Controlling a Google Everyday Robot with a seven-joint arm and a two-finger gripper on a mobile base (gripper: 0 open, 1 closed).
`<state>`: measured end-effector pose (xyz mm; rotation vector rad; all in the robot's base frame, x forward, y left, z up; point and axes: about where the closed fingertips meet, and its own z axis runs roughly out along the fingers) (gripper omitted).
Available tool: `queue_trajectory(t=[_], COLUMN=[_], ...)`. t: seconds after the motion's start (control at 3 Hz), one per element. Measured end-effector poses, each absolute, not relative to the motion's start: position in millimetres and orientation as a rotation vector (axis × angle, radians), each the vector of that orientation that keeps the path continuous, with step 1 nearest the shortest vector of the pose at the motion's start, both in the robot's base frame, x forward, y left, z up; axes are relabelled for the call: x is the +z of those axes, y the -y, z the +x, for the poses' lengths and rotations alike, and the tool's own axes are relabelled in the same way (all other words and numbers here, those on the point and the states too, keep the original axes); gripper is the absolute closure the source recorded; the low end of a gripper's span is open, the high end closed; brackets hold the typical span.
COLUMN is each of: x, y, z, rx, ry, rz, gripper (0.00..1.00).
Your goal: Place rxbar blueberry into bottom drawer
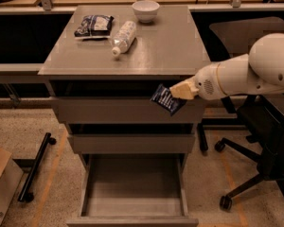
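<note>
The rxbar blueberry, a small dark navy wrapper with white print, hangs tilted in front of the top drawer's face, off the cabinet top. My gripper is shut on its right end, reaching in from the right on a white arm. Below, the bottom drawer is pulled out, a shallow grey tray with nothing in it. The bar is well above the drawer and a little right of its middle.
On the cabinet top lie a crinkly dark-and-white bag, a plastic bottle on its side and a white bowl. A black office chair stands at the right. A cardboard box and black bar sit at the left.
</note>
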<state>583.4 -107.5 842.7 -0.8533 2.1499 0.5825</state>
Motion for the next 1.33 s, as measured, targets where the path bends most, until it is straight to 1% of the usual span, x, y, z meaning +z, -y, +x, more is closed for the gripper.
queue_trajectory(t=[0.33,0.67,1.0,1.33], x=[836.8,828.2,791.0,733.8], y=[107.3,103.8,97.5,84.6], z=[577.3,582.6,577.2,567.0], rx=[0.597,0.592,0.643,0.697], ry=[-2.154,-2.165,-2.182,-2.197], rz=[-0.882,-0.927,-0.941,-0.954], gripper=[1.00,1.00,1.00,1.00])
